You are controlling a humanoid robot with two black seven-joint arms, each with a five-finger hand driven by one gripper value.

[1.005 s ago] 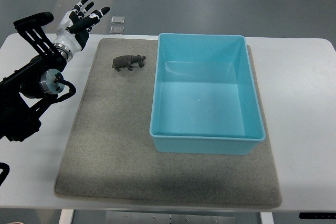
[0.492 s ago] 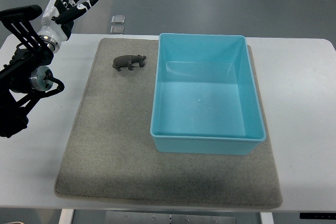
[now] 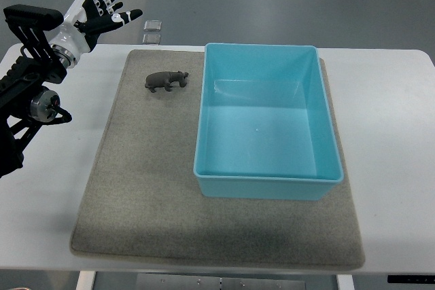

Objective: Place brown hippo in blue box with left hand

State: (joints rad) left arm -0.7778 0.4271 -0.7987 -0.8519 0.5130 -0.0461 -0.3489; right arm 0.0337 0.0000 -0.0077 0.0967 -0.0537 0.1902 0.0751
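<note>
A small brown hippo [image 3: 166,81] stands on the grey mat [image 3: 136,188], just left of the blue box [image 3: 266,121], which has nothing in it. My left hand [image 3: 102,6] is raised beyond the table's far left corner, up and to the left of the hippo and well apart from it. Its fingers are spread and hold nothing. The black left arm [image 3: 30,93] comes in along the left edge. The right arm does not show.
The white table [image 3: 394,134] carries the mat and box. Two small clear squares [image 3: 152,30] lie at the table's far edge, near the left hand. Grey floor lies beyond.
The left hand has shifted a little to the right over the last half second and has turned. Hippo and box have not moved.
</note>
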